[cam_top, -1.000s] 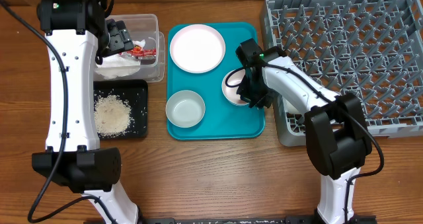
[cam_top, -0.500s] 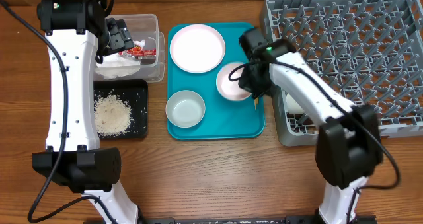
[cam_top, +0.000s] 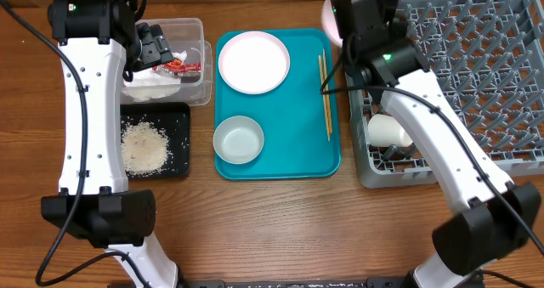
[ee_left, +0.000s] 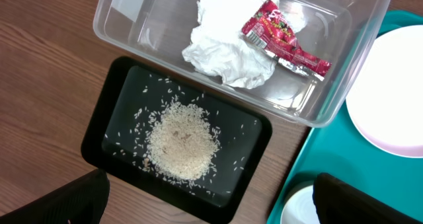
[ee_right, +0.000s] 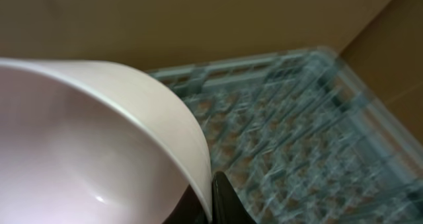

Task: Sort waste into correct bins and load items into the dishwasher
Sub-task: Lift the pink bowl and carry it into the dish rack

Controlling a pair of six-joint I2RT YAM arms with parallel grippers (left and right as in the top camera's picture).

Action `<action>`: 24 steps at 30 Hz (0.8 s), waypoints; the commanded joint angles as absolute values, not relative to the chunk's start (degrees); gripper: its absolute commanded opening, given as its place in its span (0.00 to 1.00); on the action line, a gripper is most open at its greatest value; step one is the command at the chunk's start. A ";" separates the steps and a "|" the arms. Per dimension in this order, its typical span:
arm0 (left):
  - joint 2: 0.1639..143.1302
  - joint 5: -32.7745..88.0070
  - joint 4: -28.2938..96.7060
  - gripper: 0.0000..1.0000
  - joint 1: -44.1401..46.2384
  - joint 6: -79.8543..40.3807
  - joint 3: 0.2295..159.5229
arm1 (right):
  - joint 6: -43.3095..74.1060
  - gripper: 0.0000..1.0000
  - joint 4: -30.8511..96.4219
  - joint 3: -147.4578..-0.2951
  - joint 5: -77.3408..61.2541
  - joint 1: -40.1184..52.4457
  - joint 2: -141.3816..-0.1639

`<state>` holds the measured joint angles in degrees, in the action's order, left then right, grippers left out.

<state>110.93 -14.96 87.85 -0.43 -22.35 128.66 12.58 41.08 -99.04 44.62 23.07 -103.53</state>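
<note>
Right gripper (ee_right: 210, 201) clamps the rim of a white bowl (cam_top: 332, 13), held over the dish rack's (cam_top: 476, 33) far corner beside the teal tray (cam_top: 289, 135). Left gripper (cam_top: 157, 50), fingers spread, hovers above the clear tub (cam_top: 183, 23).

Overhead: my right arm (cam_top: 425, 144) covered most of the held bowl (cam_top: 330, 8), leaving a pale sliver at the top edge. The cup (cam_top: 384, 131) sat partly under that arm.

Right wrist: the dish rack (ee_right: 284, 118) was smeared by blur. The held bowl was cropped left and below.

Left wrist: the plate (ee_left: 390, 92) was cut by the right edge and the second bowl (ee_left: 297, 207) by the bottom. The left fingers (ee_left: 66, 204) were only dark blurs in the corners.
</note>
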 commanded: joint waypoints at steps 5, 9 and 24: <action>111.37 -14.52 87.79 1.00 -0.73 -22.74 128.99 | -17.19 0.04 24.51 -97.93 59.53 18.46 -112.95; 111.37 -14.52 87.79 1.00 -0.73 -22.74 128.99 | -29.82 0.10 14.02 -97.93 59.55 16.14 -117.45; 111.37 -14.52 87.79 1.00 -0.73 -22.74 128.99 | -37.10 0.09 -2.00 -97.93 58.46 13.10 -127.66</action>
